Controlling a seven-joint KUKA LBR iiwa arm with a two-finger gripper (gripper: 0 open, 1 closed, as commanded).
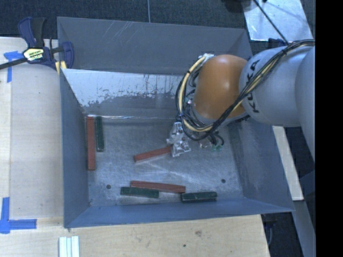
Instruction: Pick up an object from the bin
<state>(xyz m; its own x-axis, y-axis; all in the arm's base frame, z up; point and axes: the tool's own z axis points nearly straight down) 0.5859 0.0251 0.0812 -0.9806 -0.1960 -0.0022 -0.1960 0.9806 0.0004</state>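
Gripper (179,142) is down near the middle of the bin (134,84) floor, a touch toward 1 o'clock; can't tell if it's spread or clamped. Its tip sits at the right end of a red-brown stick (153,155); that stick lies flat and runs off toward 8 o'clock from me; can't tell if I grip it. Toward 6 o'clock, near the front wall: a longer red-brown bar (158,186), a dark green bar (139,193) just beside it, and a dark green piece (199,196) further right. At 9 o'clock, along the left wall: a red-brown strip (91,143) with a short green strip (99,134) alongside. My orange cover (220,87) is at 1 o'clock above the gripper.
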